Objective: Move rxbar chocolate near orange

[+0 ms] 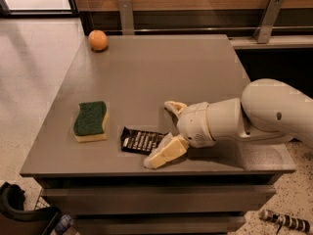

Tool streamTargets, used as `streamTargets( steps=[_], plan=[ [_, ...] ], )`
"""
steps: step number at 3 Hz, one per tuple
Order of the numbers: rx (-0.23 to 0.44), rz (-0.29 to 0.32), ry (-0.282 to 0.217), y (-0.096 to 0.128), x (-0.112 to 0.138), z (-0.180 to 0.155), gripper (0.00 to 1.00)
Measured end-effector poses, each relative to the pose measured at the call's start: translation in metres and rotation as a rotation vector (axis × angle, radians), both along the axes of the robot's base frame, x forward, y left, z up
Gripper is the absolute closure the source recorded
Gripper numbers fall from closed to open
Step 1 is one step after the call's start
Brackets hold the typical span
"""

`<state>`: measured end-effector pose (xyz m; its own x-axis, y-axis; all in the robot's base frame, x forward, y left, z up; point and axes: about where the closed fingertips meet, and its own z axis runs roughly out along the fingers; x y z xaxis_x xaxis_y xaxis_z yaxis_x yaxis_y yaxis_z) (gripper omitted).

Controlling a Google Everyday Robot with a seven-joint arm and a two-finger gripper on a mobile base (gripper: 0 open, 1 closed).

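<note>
The rxbar chocolate (139, 140), a flat black wrapper with white lettering, lies near the front edge of the grey table (161, 72). The orange (98, 39) sits at the table's far left corner, well away from the bar. My gripper (159, 133) reaches in from the right, low over the table at the bar's right end. It is open: one cream finger (174, 106) is behind the bar's end, the other finger (164, 154) is in front of it and overlaps the bar's right edge. The bar rests flat on the table.
A green-and-yellow sponge (91, 121) lies left of the bar. Two metal brackets (126, 14) stand behind the table against a wooden wall. The table's front edge is close below the gripper. Floor lies to the left; a dark object (19, 212) sits at bottom left.
</note>
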<state>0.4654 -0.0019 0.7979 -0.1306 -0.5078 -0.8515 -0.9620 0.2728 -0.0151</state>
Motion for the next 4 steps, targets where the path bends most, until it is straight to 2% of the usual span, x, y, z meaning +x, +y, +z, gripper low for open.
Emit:
streamTargets(
  steps=[1, 2, 3, 4],
  plan=[
    [0.0, 0.0, -0.001, 0.0, 0.0, 0.001, 0.46],
    [0.0, 0.0, -0.001, 0.0, 0.0, 0.008, 0.77],
    [0.0, 0.001, -0.001, 0.001, 0.0, 0.013, 1.0],
    [0.0, 0.001, -0.001, 0.001, 0.0, 0.013, 1.0]
  ],
)
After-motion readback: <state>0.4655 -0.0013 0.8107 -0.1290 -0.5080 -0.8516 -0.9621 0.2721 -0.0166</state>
